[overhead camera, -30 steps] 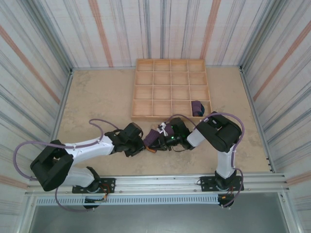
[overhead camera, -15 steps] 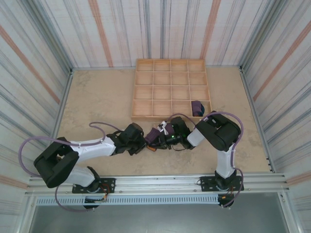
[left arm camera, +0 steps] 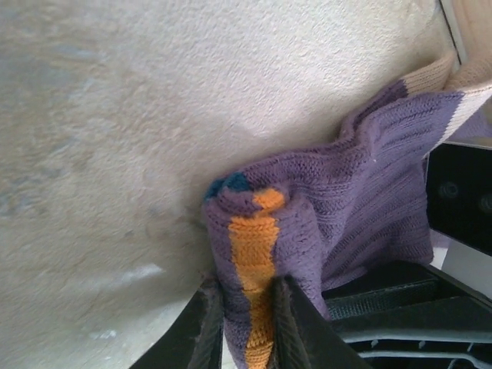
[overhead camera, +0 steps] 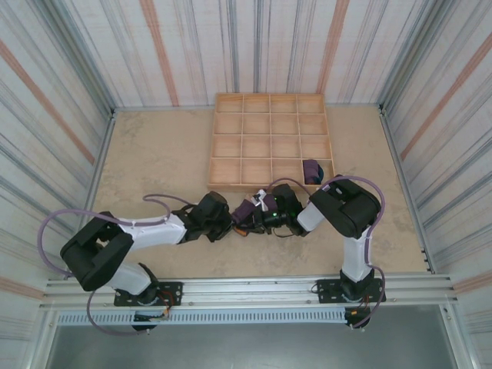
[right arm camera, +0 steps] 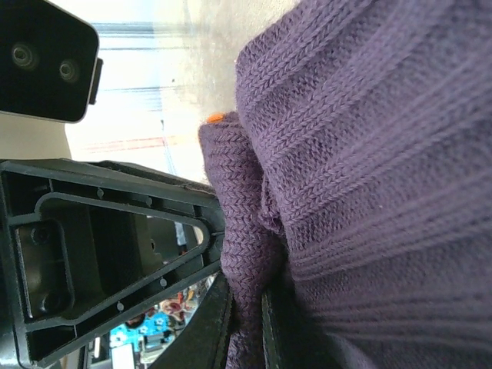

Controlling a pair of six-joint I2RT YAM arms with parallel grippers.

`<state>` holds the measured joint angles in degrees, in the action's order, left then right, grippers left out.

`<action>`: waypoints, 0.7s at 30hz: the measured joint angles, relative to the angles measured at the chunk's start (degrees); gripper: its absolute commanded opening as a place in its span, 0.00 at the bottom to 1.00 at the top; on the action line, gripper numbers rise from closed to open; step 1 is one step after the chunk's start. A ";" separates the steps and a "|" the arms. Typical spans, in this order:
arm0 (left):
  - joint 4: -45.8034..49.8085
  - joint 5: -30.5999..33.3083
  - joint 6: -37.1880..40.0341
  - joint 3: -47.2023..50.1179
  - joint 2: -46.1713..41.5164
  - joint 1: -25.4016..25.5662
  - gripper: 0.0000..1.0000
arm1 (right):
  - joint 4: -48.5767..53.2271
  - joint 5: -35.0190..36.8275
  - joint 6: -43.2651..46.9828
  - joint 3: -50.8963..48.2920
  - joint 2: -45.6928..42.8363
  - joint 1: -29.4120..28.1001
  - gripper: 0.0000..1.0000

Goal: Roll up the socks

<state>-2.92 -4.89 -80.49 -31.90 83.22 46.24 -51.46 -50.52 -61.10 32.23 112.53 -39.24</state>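
Socks [overhead camera: 247, 209] in purple knit lie bunched on the desk [overhead camera: 154, 154], just in front of the near edge of the wooden tray [overhead camera: 270, 96] and between the two arms. The left fingers [left arm camera: 244, 296] are pressed onto a folded lip of the knit that carries an orange band with a spot of teal at its top. The right fingers [right arm camera: 244, 307] pinch a narrow purple fold from the other side. One small rolled bundle [overhead camera: 311, 171] already sits in the right-end compartment of the tray's bottom row, so that part looks finished. The bunch in hand is only loosely folded, not a tight roll, so I judge the rolling and the move into the tray are left to do. A pale peach edge also shows toward the tray in the left wrist view, but whether the bunch is one sock or two laid together is hard to make out. From above, the wrists cover most of it.
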 measured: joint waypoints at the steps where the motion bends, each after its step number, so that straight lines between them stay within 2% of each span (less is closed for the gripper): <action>1: -0.15 -0.22 0.02 -0.17 0.31 -0.28 0.15 | -0.13 0.13 -0.13 -0.02 0.00 0.13 0.00; 5: -0.17 -1.29 0.17 -0.76 1.16 -1.31 0.01 | -0.68 0.20 -0.35 -0.15 0.07 0.28 0.00; 11: 0.96 -2.47 1.11 -1.68 1.70 -2.05 0.00 | -1.05 0.42 -0.63 -0.26 0.02 0.39 0.00; 13: 2.71 -2.45 1.68 -2.60 1.79 -2.03 0.00 | -0.33 0.81 -0.33 -0.37 -0.44 0.39 0.06; 15: 4.31 -2.32 2.16 -3.17 1.64 -1.86 0.00 | 1.77 1.36 0.42 -0.37 -1.36 0.39 0.08; 21: 11.72 -1.14 2.21 -3.19 -2.40 0.17 0.00 | 16.48 4.02 6.27 0.63 -8.13 -0.59 0.29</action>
<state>8.80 -6.02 -78.28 -35.09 80.82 46.41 -34.98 -46.50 -54.83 32.86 104.40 -39.83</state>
